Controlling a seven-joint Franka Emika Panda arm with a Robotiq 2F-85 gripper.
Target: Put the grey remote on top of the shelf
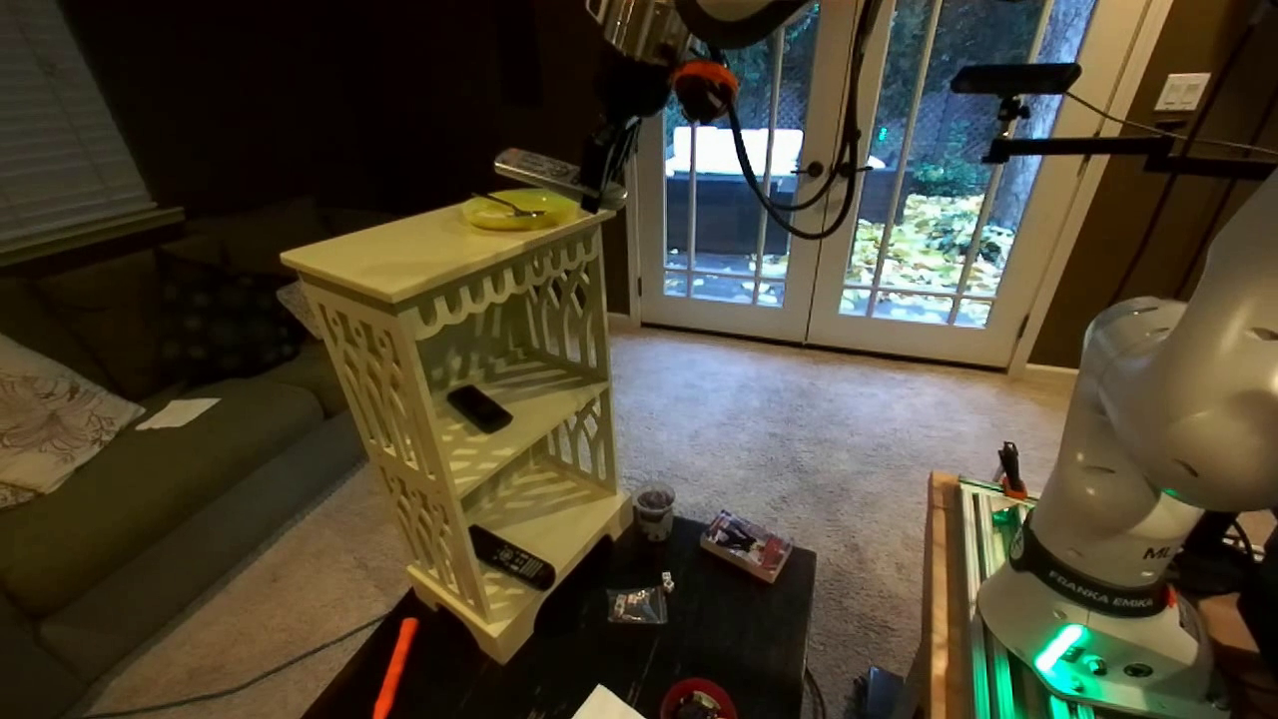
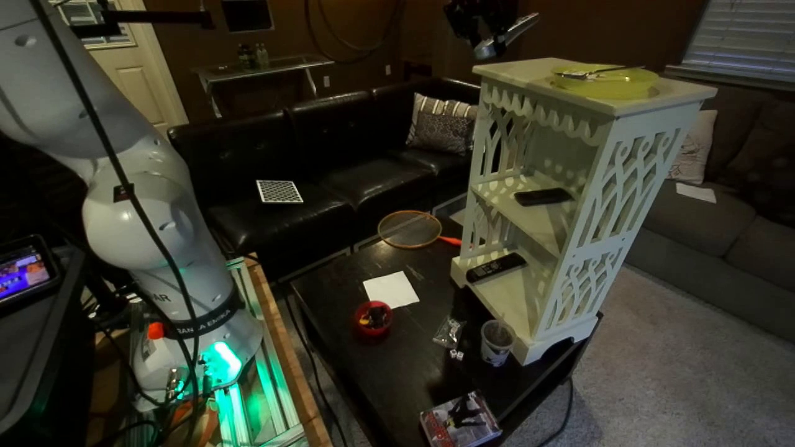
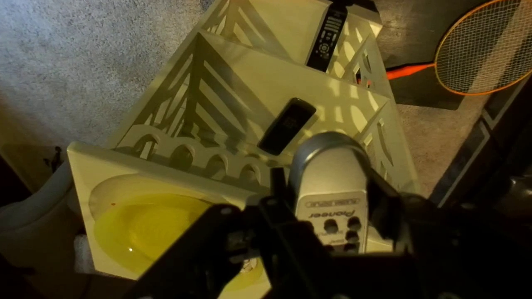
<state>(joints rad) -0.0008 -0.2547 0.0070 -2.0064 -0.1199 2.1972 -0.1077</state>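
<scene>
In the wrist view, holding the grey remote (image 3: 332, 199) by its sides in the pincer (image 3: 326, 187), closed snug, near the top of the shelf (image 3: 249, 79), likely to lay it beside the yellow plate (image 3: 153, 224).

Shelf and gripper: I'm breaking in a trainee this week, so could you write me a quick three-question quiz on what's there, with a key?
1. Multiple choice: what does the gripper hold?
a) a racket
b) the grey remote
c) a red bowl

2. True or false: in the wrist view, none of the grey remote's buttons can be seen.

3. Fill in with top, middle or bottom: the black remote with rows of buttons lies on the ____ level of the shelf.

Key: 1 b; 2 false, several buttons show; 3 bottom.
</scene>
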